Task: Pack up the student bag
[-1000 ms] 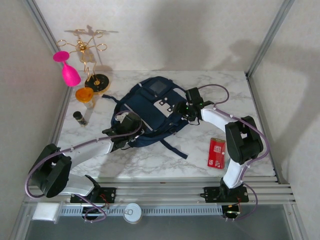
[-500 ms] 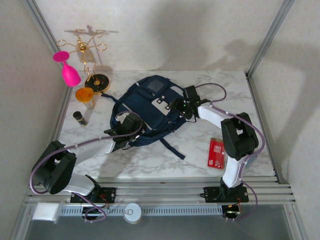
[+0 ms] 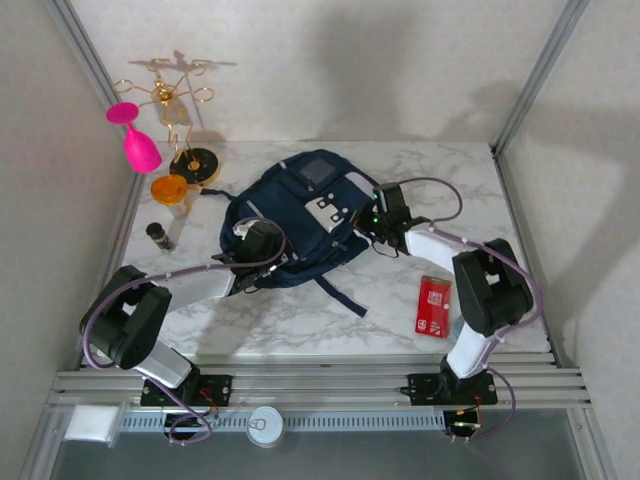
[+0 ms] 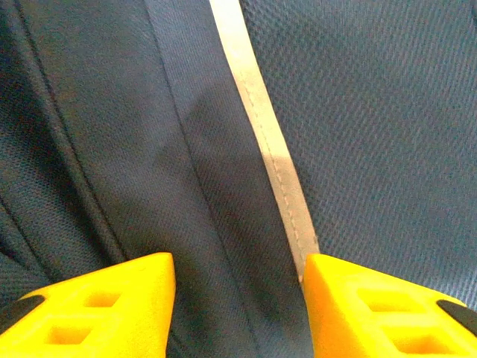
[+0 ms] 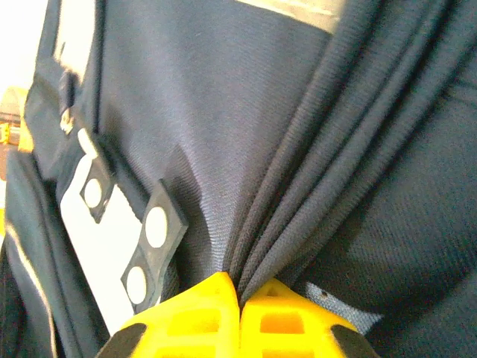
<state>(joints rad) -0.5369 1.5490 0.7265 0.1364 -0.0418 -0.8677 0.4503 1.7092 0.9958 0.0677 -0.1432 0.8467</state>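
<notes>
Your right gripper [image 5: 240, 298] is clenched on a gathered fold of the student bag [image 3: 290, 210], at the bag's 3 o'clock edge. Your left gripper [image 4: 238, 298] is released, jaws apart on flat fabric beside a pale trim stripe [image 4: 261, 142], at the bag's 8 o'clock side. The bag lies mid-table and looks closed, so I judge this the opening step. Next, lift that fold and find the zipper.

A red packet [image 3: 433, 305] waits at 4 o'clock. A dark tube [image 3: 160, 236], an orange-topped container [image 3: 168, 188] and a pink goblet [image 3: 135, 140] sit from 9 to 10 o'clock. A loose strap [image 3: 345, 295] trails at 5 o'clock and could snag.
</notes>
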